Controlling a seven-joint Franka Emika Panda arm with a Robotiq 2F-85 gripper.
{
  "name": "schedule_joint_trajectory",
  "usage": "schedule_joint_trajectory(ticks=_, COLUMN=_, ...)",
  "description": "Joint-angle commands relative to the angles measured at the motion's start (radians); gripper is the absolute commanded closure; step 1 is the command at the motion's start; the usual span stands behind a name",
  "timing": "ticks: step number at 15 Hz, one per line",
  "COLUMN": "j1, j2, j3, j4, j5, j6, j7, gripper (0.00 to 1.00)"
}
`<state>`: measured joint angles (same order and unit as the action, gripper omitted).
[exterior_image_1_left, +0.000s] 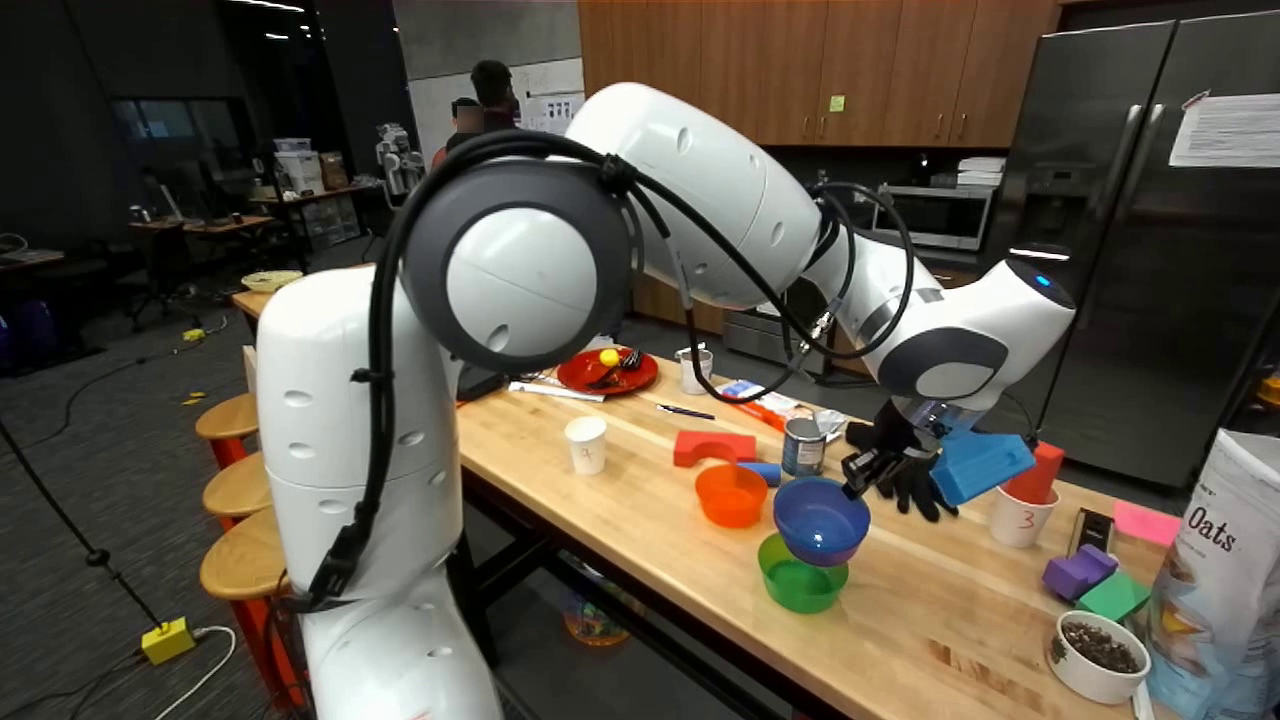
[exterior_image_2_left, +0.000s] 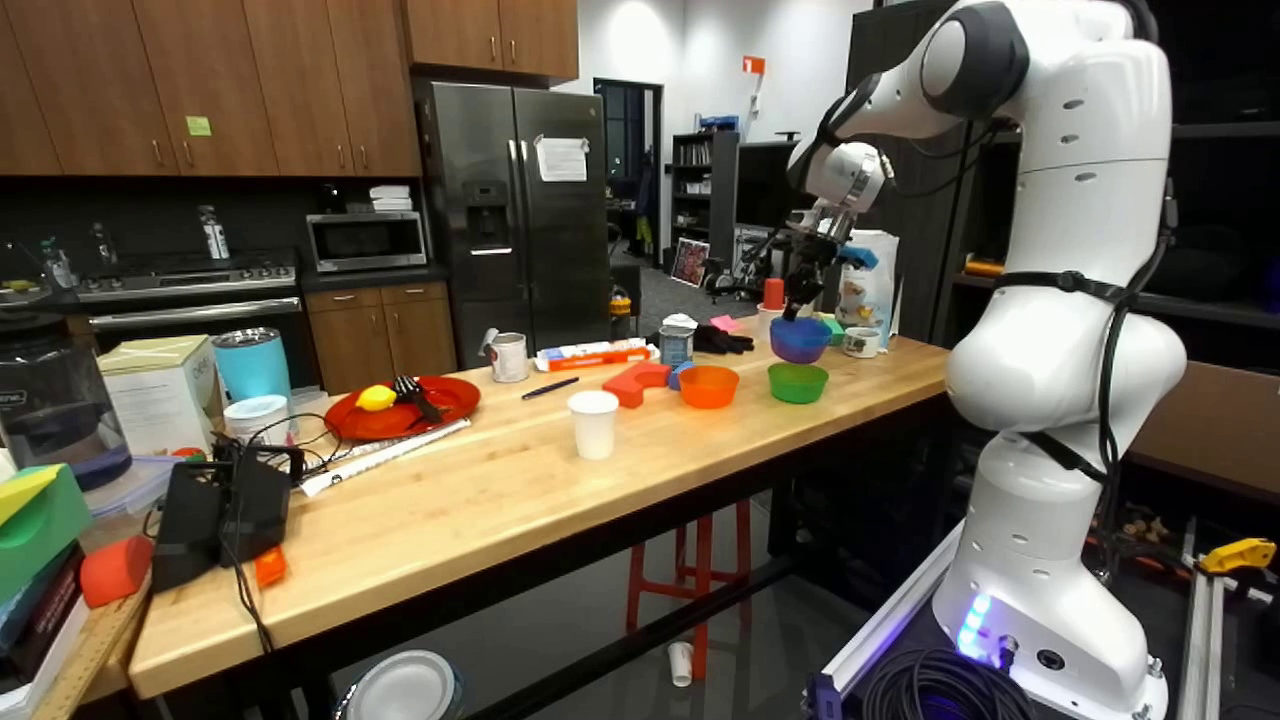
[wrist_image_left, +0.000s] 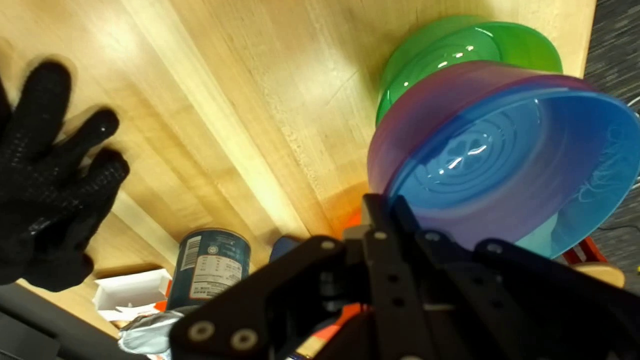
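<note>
Where the white arm (exterior_image_2_left: 1070, 350) climbs from its base and bends over high up, the forearm slopes out across the wooden table (exterior_image_1_left: 650, 510) and the wrist drops, aiming the gripper (wrist_image_left: 387, 200) down at a slant. Pincer together, clamped on the blue bowl (wrist_image_left: 470, 160), its rim caught between the fingertips. Bowl is near the table's long edge, partly hiding the green bowl (wrist_image_left: 460, 50) in the wrist view; orange bowl (exterior_image_1_left: 731, 497) close by. Mouth faces up; it is round, and its axis, base to mouth, stands roughly upright in both exterior views. A purple-pink bowl (wrist_image_left: 432, 106) nests around it from below; how deep the one sits in the other is hard to judge through the see-through plastic. Writing: looping script on the blue bowl's inner wall, too small to read, and rings around an emblem in its base. Tall bag (exterior_image_1_left: 1225, 580) marked "Oats". Paper cup (exterior_image_1_left: 1020, 520) with a red "3". Dark can (wrist_image_left: 212, 265) bears a barcode and a printed panel, its lines too fine to make out. Black glove (wrist_image_left: 50, 210) near the can.
</note>
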<state>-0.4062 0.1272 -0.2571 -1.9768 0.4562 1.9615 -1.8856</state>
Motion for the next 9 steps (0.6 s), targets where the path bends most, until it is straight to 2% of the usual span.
schedule_joint_trajectory(ticks=1, j1=0.008, j2=-0.012, j3=-0.007, j4=-0.026, j5=0.035, j6=-0.047, j7=-0.019, gripper=0.99)
schedule_joint_trajectory(ticks=9, j1=0.015, j2=-0.012, j3=-0.016, j4=-0.057, j5=0.018, j6=-0.069, j7=0.07, gripper=0.99)
